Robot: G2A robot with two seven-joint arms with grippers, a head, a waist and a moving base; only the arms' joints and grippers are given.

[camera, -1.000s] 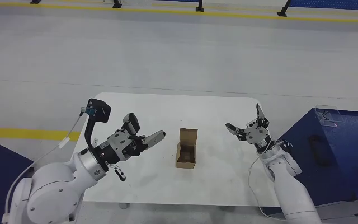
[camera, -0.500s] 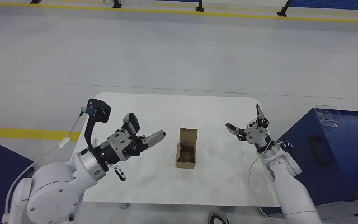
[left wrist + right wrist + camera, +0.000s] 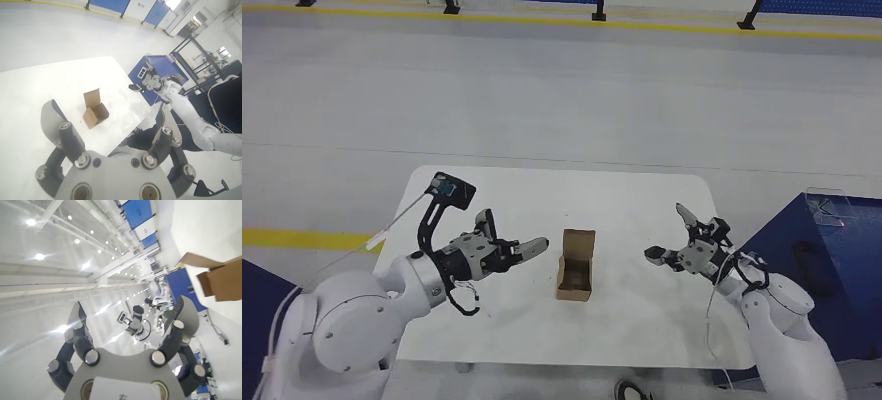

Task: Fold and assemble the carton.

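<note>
Nearest me, both arms have just shifted. The left pincer (image 3: 512, 232) has rolled over and crept a little closer to the carton (image 3: 575, 265), its fingers spread wide and empty. The right pincer (image 3: 666, 232) has dropped lower and turned inward, likewise released and holding nothing. The carton sits untouched between them, mid-worktop (image 3: 642, 200), apart from both, with its lid flap (image 3: 578, 240) open on the far side. I read this as the approach starting, with no folding done so far. The carton's inside is in shadow, so I cannot tell whether its bottom flaps are tucked. In the right wrist view the carton is cut off at the edge.
</note>
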